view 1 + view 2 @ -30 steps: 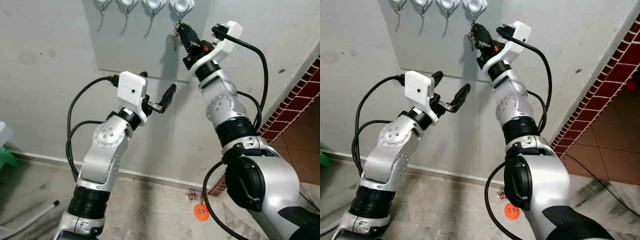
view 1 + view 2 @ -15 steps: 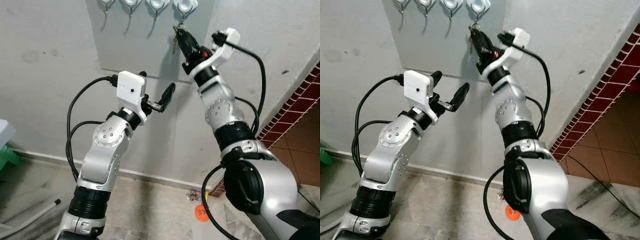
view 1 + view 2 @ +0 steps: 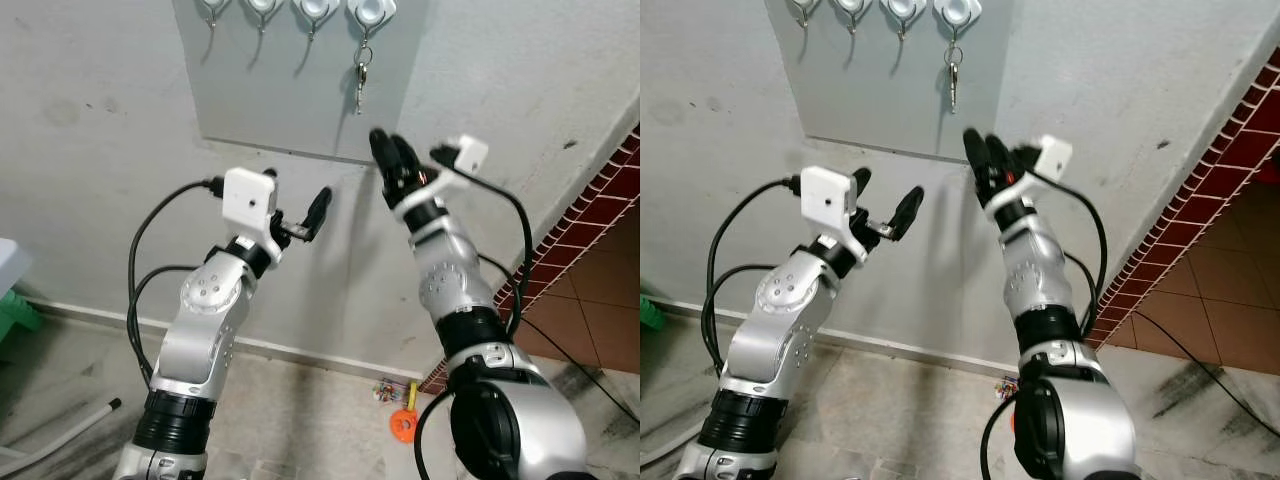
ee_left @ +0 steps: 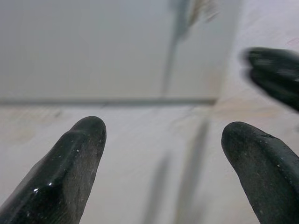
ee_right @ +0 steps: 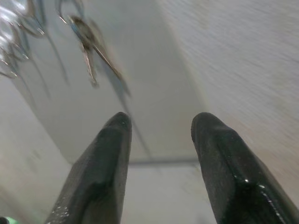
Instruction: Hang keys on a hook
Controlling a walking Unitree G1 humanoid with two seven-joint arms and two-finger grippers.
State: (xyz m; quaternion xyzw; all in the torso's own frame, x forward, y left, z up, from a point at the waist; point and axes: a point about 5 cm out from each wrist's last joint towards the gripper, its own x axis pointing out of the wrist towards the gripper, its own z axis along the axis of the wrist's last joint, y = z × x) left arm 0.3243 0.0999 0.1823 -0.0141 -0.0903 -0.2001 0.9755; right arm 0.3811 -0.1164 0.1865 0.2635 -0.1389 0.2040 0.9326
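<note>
Keys hang from the rightmost hook in a row of four on a grey panel fixed to the pale wall — they dangle free, with nothing touching them. In the right wrist view the bunch is blurred but shows well apart from that gripper's fingers.

The right gripper is raised below the keys and a little to their right, near the panel's lower edge, pointing up toward the hooks. Its two black fingers stand a narrow gap apart and hold nothing.

The left gripper is held up at about the same height, further to the left, in front of the wall just under the panel. Its fingers are spread wide with only wall and the panel's lower edge between them — nothing is gripped.

Down on the floor by the base of the wall lie a small orange disc and a bit of coloured litter just beside it. A red tiled strip runs up the wall on the right.
</note>
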